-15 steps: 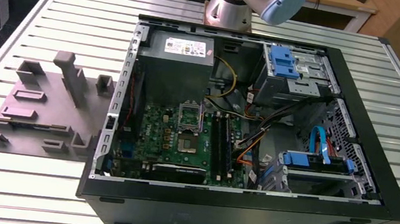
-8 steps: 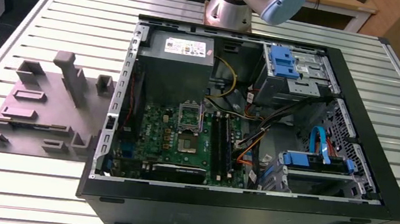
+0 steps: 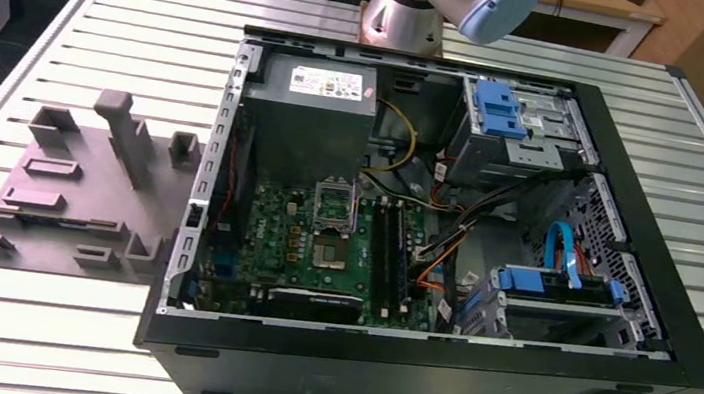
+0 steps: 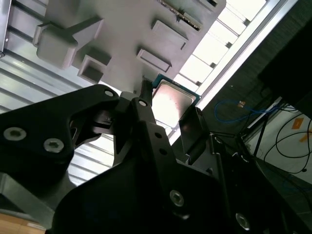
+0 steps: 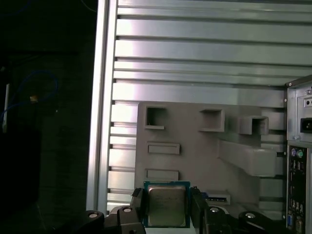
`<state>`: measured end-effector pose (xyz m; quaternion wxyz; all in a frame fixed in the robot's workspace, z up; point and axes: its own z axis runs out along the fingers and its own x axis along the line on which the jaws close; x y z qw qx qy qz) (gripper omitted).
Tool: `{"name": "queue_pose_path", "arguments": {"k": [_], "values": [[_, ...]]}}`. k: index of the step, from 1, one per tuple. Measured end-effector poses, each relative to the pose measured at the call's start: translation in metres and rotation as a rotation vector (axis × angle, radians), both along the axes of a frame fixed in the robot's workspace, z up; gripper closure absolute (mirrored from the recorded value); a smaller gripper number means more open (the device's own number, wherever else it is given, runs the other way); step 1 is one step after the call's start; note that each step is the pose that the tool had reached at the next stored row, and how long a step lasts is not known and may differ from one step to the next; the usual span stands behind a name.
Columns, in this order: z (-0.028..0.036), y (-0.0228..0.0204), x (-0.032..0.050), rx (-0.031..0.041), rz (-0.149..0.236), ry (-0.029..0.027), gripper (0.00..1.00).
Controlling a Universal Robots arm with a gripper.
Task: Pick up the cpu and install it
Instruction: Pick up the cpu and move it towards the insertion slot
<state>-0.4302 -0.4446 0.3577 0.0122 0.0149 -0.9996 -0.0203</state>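
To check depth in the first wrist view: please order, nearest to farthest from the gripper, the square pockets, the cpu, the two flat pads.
1. cpu, held in the gripper.
2. two flat pads, just beyond, on the grey fixture.
3. square pockets, farther across that fixture.

Open black computer case (image 3: 438, 374) lying on a slatted metal desk (image 3: 42, 320), green motherboard (image 3: 272, 219) inside below a grey power supply box (image 3: 307, 126), blue drive brackets (image 3: 498, 109), tangled cables (image 3: 446, 254), grey fixture plate (image 3: 84, 189) with raised blocks beside the case.
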Motion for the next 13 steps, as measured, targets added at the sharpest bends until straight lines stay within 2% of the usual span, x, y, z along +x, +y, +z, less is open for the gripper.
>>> {"name": "queue_pose_path", "arguments": {"k": [5, 13], "values": [[-0.0002, 0.0001, 0.0099, 0.0001, 0.0, -0.0002, 0.53], [-0.0004, 0.0001, 0.0366, 0.0001, 0.0, -0.0002, 0.53]]}}
